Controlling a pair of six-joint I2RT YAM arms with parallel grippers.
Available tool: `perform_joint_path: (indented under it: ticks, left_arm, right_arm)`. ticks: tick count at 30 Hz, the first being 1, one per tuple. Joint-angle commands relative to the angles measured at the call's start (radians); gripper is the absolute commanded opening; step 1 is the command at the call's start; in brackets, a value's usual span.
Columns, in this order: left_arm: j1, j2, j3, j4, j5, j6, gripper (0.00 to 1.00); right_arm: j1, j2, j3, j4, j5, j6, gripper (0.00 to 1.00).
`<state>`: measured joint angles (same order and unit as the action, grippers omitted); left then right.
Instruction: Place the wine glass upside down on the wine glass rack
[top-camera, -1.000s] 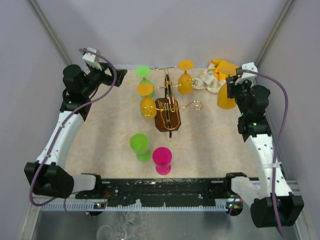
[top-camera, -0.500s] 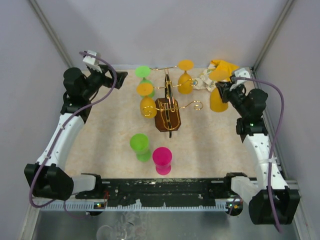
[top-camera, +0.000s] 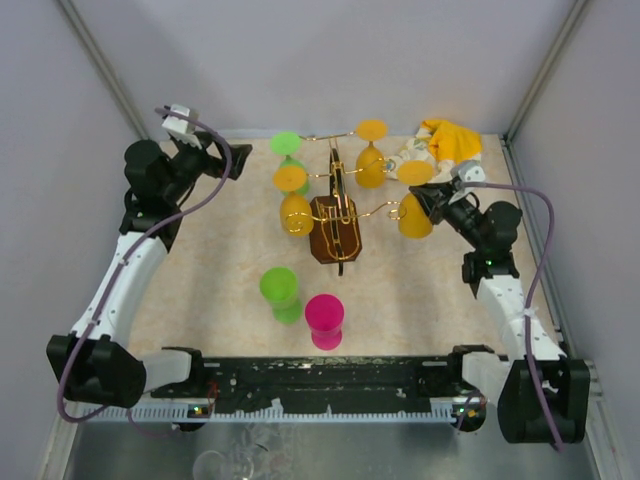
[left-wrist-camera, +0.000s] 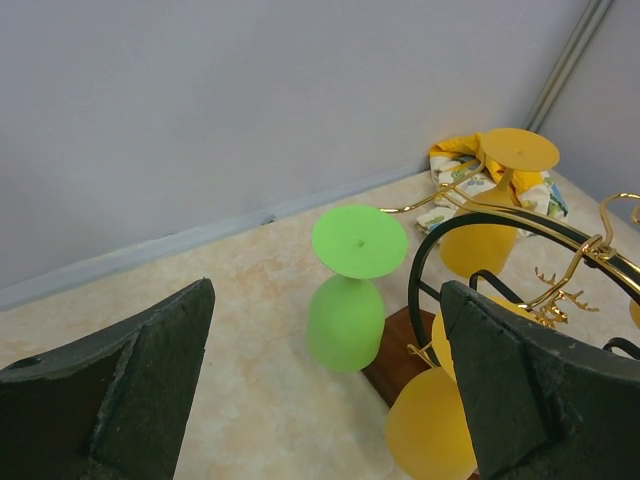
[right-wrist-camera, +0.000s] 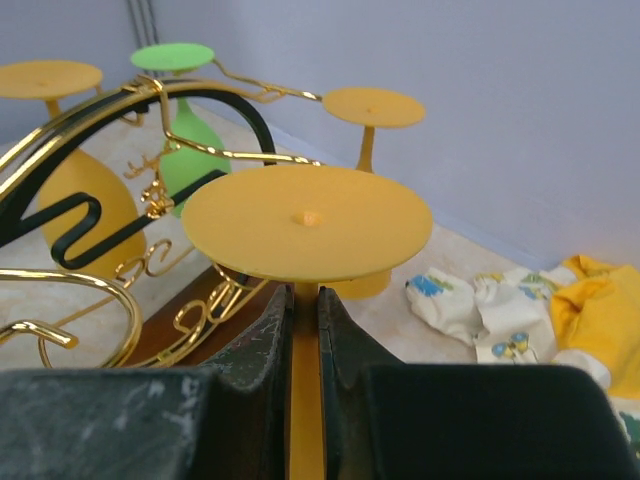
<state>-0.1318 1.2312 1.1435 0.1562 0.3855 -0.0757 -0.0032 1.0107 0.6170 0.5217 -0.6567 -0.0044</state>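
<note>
The wine glass rack, gold wire arms over a dark brown centre, stands mid-table. A green glass and yellow glasses hang upside down on it. My right gripper is shut on the stem of a yellow wine glass, held foot-up just right of the rack's curled right arm. In the right wrist view the gripper clamps the stem under the round foot. My left gripper hovers open at the back left, facing the hung green glass.
A green glass and a pink glass stand upright on the table near the front. A crumpled yellow and white cloth lies at the back right corner. Grey walls enclose the table.
My right arm has swung left from the back right corner, carrying the yellow glass down to the rack's right arm. The left arm has barely shifted.
</note>
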Motion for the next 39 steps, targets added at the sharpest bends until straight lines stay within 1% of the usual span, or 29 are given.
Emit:
perform_joint_path:
  ticks: [1, 14, 22, 31, 39]
  left_arm:
    - [0.008, -0.027, -0.021, 0.013, -0.017, 0.013, 0.99]
    - [0.008, -0.033, -0.031, 0.020, -0.044, 0.023, 0.99]
    - [0.008, -0.032, -0.033, 0.020, -0.057, 0.034, 0.99]
    - [0.007, -0.026, -0.030, 0.022, -0.062, 0.040, 0.99]
    - [0.007, -0.024, -0.033, 0.021, -0.065, 0.048, 0.99]
  right_arm:
    - [-0.005, 0.026, -0.007, 0.243, -0.091, 0.056, 0.00]
    - [0.002, 0.161, -0.009, 0.441, -0.173, 0.141, 0.00]
    - [0.068, 0.241, 0.025, 0.469, -0.165, 0.128, 0.00]
    - [0.090, 0.323, 0.064, 0.548, -0.158, 0.166, 0.00]
    - [0.118, 0.395, 0.112, 0.564, -0.155, 0.170, 0.00]
